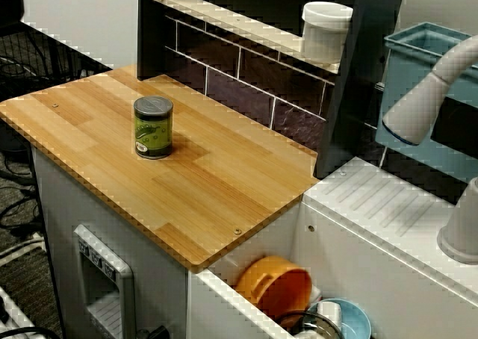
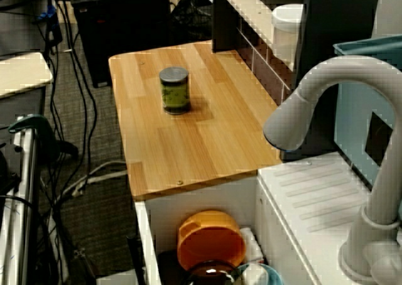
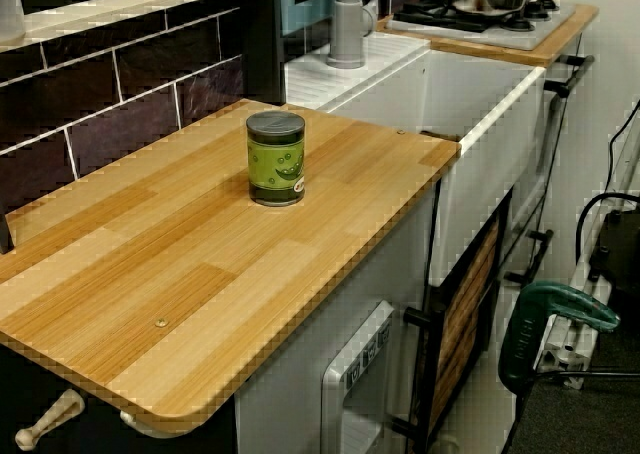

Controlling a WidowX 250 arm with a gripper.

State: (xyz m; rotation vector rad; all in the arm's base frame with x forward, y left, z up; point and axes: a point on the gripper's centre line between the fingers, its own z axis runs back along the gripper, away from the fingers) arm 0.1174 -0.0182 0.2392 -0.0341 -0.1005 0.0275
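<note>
Upright green can (image 1: pixel 153 127) on wooden counter (image 1: pixel 224 182), long axis vertical, lid up, pincer not visible

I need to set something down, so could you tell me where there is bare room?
The wooden counter is bare all round the can: widest between the can and the sink, and along the front edge. The ribbed drainboard by the faucet is free too. The sink is crowded with bowls.
</note>
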